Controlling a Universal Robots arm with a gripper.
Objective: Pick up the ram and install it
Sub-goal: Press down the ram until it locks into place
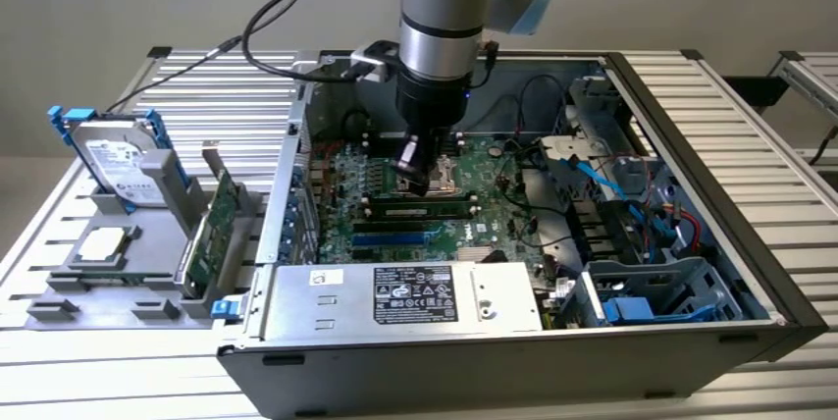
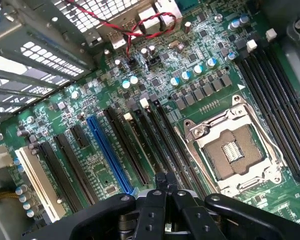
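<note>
We are looking at the gripper [image 2: 166, 186] hanging low over the motherboard [image 1: 392, 206], and we are seeing its black fingers [image 2: 155, 197] pressed together with nothing between them. In the wrist view the fingertips are sitting just above the bank of long black memory slots [image 2: 162, 137] that runs beside the empty CPU socket [image 2: 235, 150]. That socket, with its silver frame, is our landmark.

In the exterior view the gripper [image 1: 416, 173] is coming down right over the socket, which it is partly hiding from that camera. Just toward the camera from the socket, we are spotting the ram [image 1: 419, 210]: a narrow green stick lying along the slots, its chips facing us, already resting in the board and apart from the fingertips. We cannot tell whether it is fully seated.

Further from the socket, a blue slot [image 2: 110, 155] and a cream slot [image 2: 37, 182] are lining up alongside the black ones. Nearer the camera than the ram, the power supply [image 1: 406, 297] with its black label is spanning the case [image 1: 707, 243]. Outside the case, at the exterior view's left, a green expansion card [image 1: 216, 234] and a hard drive [image 1: 116, 160] are standing upright in a grey holder [image 1: 92, 288].
</note>
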